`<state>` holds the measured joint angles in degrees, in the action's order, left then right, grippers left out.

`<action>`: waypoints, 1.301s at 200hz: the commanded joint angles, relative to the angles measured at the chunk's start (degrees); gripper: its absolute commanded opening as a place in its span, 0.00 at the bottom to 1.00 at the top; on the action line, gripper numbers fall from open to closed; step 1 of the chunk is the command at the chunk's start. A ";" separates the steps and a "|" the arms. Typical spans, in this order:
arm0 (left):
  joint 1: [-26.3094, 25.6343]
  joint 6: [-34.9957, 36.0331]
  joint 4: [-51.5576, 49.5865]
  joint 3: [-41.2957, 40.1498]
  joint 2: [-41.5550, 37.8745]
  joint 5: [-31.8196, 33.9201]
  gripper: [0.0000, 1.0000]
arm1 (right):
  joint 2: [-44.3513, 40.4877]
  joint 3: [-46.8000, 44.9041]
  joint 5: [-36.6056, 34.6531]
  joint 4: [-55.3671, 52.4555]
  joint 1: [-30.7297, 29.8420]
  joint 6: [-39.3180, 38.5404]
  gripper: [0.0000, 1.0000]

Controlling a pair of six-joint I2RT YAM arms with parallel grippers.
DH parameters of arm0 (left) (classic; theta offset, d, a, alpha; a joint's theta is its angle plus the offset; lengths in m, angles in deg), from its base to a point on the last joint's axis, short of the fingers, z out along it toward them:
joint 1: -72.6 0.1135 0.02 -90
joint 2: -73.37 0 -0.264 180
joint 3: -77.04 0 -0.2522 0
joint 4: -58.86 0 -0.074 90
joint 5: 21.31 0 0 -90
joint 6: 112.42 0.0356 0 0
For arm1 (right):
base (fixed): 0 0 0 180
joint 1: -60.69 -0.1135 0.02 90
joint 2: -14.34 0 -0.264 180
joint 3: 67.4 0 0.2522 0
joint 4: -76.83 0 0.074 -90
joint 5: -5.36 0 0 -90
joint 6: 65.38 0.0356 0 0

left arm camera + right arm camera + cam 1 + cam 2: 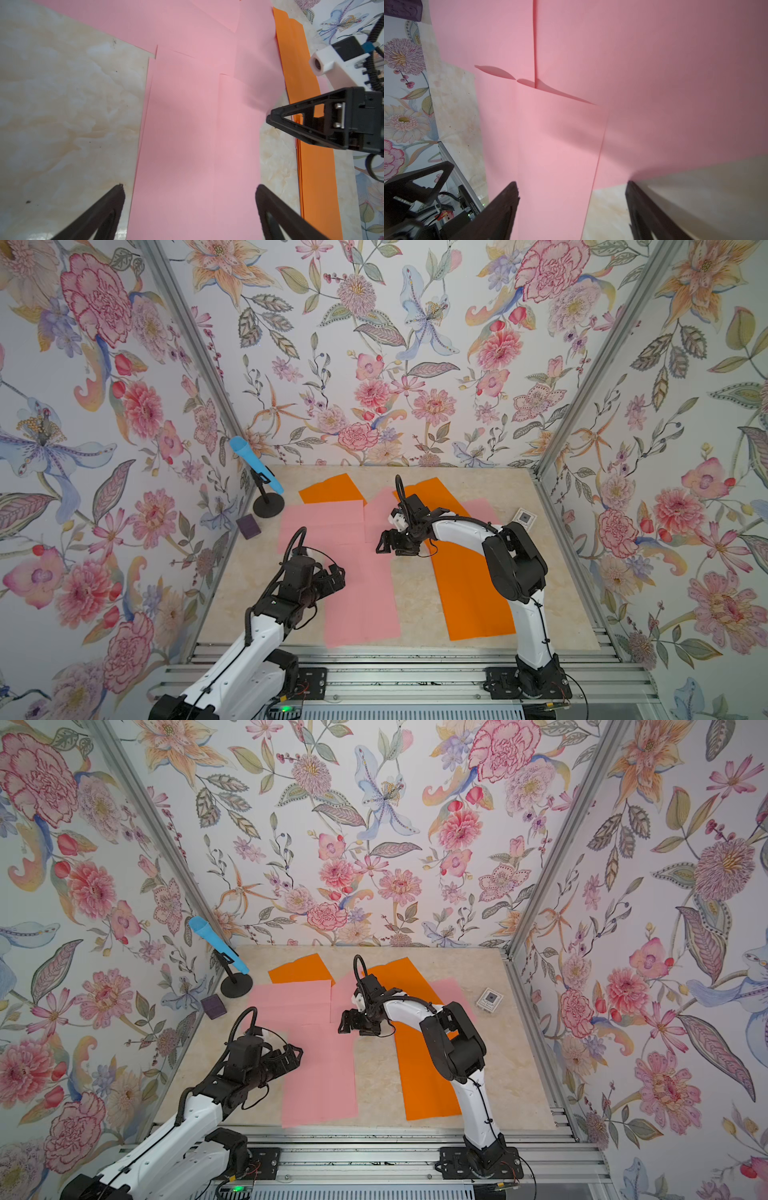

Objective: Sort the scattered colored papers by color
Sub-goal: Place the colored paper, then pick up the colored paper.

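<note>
- Near side of the desk [415,593]: a long pink sheet [361,597] and a long orange sheet [469,593] lie apart, already separated.
- Far side: pink papers [320,522] overlap an orange paper [330,489] (still mixed, I judge).
- Left claw [334,574] and right claw [384,541]: both released and empty, above pink paper.

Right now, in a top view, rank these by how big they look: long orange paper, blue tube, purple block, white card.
In a top view, largest to smallest:
1. long orange paper
2. blue tube, though raised on its stand, so nearer the camera
3. purple block and white card: they look alike, so not ranked
</note>
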<state>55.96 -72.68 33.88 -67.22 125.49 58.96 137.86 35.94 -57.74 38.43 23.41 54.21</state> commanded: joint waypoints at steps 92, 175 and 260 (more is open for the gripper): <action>15.58 7.28 18.02 10.52 21.97 -5.65 1.00 | 12.65 25.51 3.43 -1.90 2.91 0.54 1.00; 19.04 6.89 30.26 12.19 34.34 -10.81 1.00 | 27.03 41.98 12.29 3.41 4.62 5.37 0.83; 19.25 7.67 32.85 14.77 38.92 -11.79 1.00 | 32.87 42.31 18.73 20.10 5.81 19.66 0.77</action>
<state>74.86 -66.67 64.94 -54.98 162.12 47.66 168.14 76.55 -41.41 52.74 28.64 68.37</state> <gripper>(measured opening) 0.995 0.776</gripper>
